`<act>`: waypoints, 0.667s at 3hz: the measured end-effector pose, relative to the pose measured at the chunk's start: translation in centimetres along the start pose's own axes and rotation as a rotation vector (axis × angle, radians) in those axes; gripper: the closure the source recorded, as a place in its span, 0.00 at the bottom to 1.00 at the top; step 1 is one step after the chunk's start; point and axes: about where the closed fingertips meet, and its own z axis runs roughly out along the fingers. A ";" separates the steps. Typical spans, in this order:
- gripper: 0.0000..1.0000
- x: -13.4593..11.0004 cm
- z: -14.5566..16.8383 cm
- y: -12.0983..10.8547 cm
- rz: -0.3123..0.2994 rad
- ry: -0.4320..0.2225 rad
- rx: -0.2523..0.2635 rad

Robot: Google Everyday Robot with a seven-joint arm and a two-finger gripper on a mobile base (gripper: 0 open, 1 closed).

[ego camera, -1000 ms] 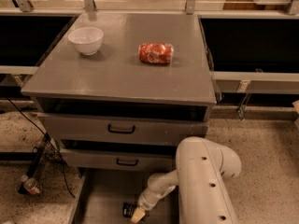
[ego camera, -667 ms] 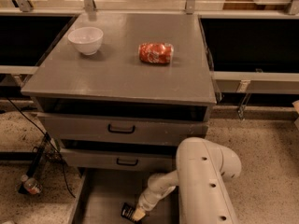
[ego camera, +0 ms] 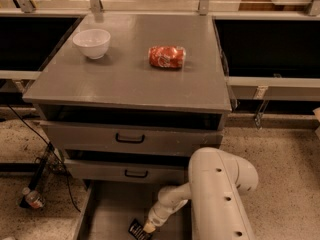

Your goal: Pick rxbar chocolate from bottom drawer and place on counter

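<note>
The bottom drawer (ego camera: 107,211) stands pulled out at the foot of the cabinet, its grey floor showing. On that floor near the lower edge of the view lies the rxbar chocolate (ego camera: 138,230), a small black wrapper with white lettering, partly cut off by the frame. My white arm reaches down into the drawer and the gripper (ego camera: 148,227) sits right at the bar's right end, touching or almost touching it. The counter (ego camera: 125,81) spreads above the drawers.
A white bowl (ego camera: 92,43) sits at the counter's back left and a red soda can (ego camera: 166,56) lies on its side near the middle. Two drawers with black handles (ego camera: 130,138) are above the open one. Cables and a bottle (ego camera: 33,198) lie on the floor at left.
The gripper has closed within the bottom drawer, staying at the black bar. Bowl and can have not moved.
</note>
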 end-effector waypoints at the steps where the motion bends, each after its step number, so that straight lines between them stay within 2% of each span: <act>1: 1.00 0.0 0.0 0.0 0.000 0.000 0.000; 2: 1.00 0.2 -1.5 1.5 -0.026 0.033 0.016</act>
